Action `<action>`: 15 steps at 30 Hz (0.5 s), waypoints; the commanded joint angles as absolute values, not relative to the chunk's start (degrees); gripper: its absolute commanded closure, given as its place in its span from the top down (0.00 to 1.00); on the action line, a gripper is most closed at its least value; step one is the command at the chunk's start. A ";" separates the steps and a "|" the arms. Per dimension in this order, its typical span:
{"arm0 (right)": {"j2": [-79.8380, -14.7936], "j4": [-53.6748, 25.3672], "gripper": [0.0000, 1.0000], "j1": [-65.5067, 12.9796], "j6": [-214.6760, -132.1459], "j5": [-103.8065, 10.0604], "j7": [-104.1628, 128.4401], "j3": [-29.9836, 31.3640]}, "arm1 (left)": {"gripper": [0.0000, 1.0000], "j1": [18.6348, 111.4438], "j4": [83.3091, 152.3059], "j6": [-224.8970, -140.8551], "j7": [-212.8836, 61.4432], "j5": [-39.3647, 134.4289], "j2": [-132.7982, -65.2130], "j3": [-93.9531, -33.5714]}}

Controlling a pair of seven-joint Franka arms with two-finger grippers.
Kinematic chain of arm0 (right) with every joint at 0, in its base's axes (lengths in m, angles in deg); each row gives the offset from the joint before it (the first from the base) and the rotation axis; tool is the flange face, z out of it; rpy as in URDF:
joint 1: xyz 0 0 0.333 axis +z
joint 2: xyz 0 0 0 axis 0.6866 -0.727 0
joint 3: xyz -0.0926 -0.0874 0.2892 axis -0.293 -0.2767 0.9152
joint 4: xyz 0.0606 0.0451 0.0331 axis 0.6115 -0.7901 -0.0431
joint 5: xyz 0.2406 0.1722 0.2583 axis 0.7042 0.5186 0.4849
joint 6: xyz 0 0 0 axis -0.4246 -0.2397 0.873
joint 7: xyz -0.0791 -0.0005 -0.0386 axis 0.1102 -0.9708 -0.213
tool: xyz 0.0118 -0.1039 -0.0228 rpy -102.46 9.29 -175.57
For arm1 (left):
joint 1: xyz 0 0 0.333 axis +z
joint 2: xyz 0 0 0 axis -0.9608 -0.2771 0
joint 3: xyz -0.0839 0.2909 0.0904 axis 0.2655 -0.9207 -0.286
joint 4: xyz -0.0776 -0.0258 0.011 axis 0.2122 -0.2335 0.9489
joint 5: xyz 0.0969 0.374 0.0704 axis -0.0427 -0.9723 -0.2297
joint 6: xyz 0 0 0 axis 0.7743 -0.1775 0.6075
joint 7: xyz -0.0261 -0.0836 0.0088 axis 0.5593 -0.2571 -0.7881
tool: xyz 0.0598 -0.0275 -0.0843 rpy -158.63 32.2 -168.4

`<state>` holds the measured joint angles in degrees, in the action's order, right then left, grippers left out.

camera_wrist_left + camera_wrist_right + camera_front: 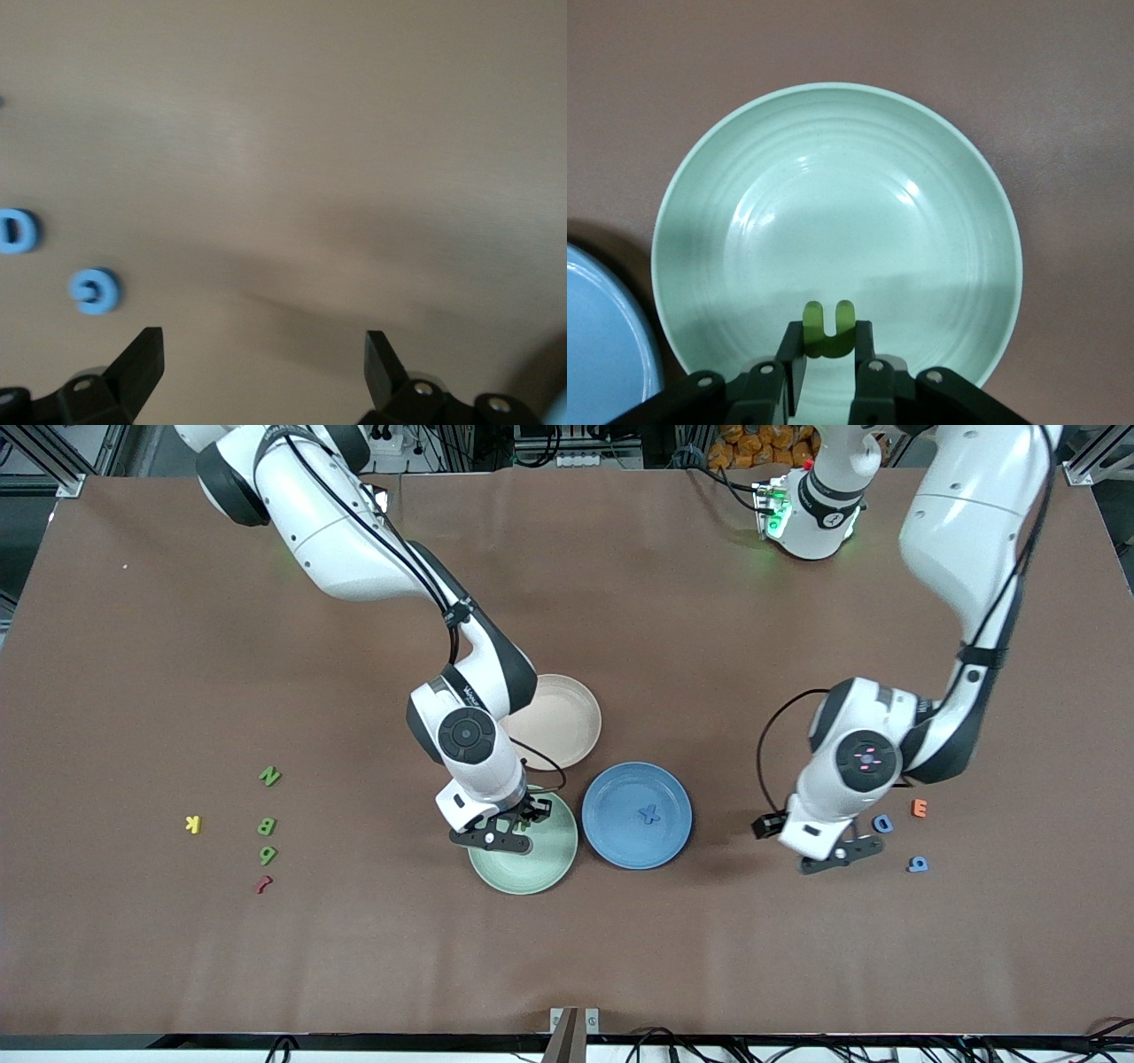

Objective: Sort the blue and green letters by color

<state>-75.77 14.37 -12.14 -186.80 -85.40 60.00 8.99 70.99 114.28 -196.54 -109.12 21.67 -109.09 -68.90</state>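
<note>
My right gripper (521, 825) is over the green plate (532, 872), shut on the green U (828, 323), which sticks out from between the fingertips above the plate's bowl (833, 204). The blue X (649, 813) lies in the blue plate (620, 850). Green N (269, 776), B (267, 826) and 6 (267, 856) lie toward the right arm's end. My left gripper (843, 854) is open and empty over bare table beside the blue D (882, 824) and 9 (918, 864). The left wrist view shows the D (16, 230) and a round blue piece (95, 290) outside the fingers (146, 354). The G is not clearly seen.
A pale pink plate (567, 717) stands farther from the camera, touching neither other plate, partly under the right arm. An orange E (920, 808) lies beside the D. A yellow Y (193, 824) and a dark red squiggle (263, 884) lie by the green letters.
</note>
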 commanded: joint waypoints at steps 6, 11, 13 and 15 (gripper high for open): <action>-76.76 15.35 0.70 -12.34 -187.17 -86.44 61.56 8.78 | 1.00 78.22 132.17 -211.26 -104.61 20.17 -100.37 -67.41; -76.41 15.43 1.00 -12.51 -186.90 -86.27 61.47 8.78 | 1.00 80.06 132.44 -211.52 -100.13 19.73 -101.16 -67.50; -75.62 15.52 1.00 -12.69 -186.38 -86.18 61.21 8.78 | 1.00 81.55 132.62 -211.52 -98.81 19.29 -101.59 -67.50; -74.48 15.52 1.00 -13.74 -186.11 -85.48 61.03 8.86 | 1.00 83.05 132.88 -211.52 -97.75 18.85 -101.95 -67.41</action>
<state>-76.18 14.75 -12.32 -187.07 -85.40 60.29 8.49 79.51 130.66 -210.56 -100.23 21.43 -102.96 -68.28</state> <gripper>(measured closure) 0.128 0.000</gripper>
